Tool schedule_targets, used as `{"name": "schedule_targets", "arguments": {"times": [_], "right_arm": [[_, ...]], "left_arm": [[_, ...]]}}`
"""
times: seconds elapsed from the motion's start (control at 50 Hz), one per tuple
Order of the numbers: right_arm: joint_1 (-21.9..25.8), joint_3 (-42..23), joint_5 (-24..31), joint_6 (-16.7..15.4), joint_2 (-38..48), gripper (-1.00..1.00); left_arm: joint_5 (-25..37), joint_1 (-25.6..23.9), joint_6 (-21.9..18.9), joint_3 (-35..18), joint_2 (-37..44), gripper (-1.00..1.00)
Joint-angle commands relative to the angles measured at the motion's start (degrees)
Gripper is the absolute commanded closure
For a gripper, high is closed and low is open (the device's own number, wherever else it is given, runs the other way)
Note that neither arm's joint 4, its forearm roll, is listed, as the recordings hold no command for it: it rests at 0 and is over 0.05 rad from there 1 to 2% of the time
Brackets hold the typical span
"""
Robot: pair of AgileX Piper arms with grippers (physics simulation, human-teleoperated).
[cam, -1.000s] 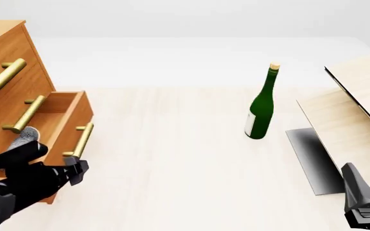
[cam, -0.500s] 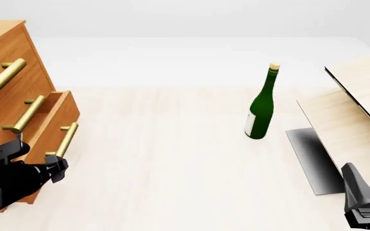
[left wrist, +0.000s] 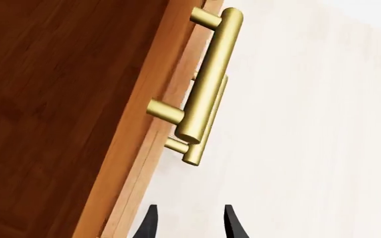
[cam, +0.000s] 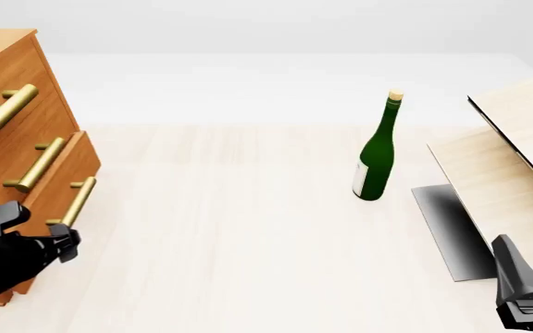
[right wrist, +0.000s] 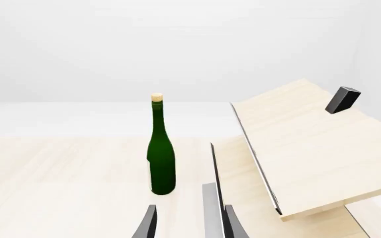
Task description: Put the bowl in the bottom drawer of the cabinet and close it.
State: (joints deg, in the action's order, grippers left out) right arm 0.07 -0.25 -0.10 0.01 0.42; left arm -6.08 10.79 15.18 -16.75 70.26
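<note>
The orange-brown cabinet (cam: 3, 62) stands at the far left. Its bottom drawer (cam: 83, 161) is pushed in almost level with the two drawers above, its brass handle (cam: 72, 202) facing out. The bowl is hidden. My left gripper (cam: 66, 246) sits at the near lower end of that handle, close to the drawer front. In the left wrist view its fingertips (left wrist: 149, 224) stand apart with only table between them, beside the wood front (left wrist: 65, 99) and brass handles (left wrist: 207, 74). My right gripper (cam: 526, 302) hangs open at the front right, holding nothing.
A green bottle (cam: 376, 156) with a cork stands upright at mid-table, also in the right wrist view as the bottle (right wrist: 162, 153). Pale wooden boards (cam: 512, 173) lean at the right over a dark grey plate (cam: 452, 229). A small black block (right wrist: 343, 99) sits on one board.
The bottom drawer slid from wide open to nearly shut, hiding the bowl. My left gripper moved leftward with the drawer front. The right arm stayed still.
</note>
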Motion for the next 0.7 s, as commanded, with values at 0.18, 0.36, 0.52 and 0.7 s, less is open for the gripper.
{"name": "schedule_targets", "arguments": {"times": [0.18, 0.36, 0.52, 0.7], "right_arm": [[0.01, 0.00, 0.00, 0.01, 0.00, -1.00], [0.00, 0.00, 0.00, 0.00, 0.00, -1.00], [0.00, 0.00, 0.00, 0.01, 0.00, -1.00], [0.01, 0.00, 0.00, 0.01, -0.01, -1.00]], "left_arm": [[-1.03, 7.40, -1.50, 1.31, -1.12, -1.00], [-0.35, 12.68, -2.42, 2.47, -4.57, -1.00], [2.00, 17.80, -5.61, 1.63, -8.57, -1.00], [2.29, 22.90, -16.03, 0.48, -10.44, -1.00]]}}
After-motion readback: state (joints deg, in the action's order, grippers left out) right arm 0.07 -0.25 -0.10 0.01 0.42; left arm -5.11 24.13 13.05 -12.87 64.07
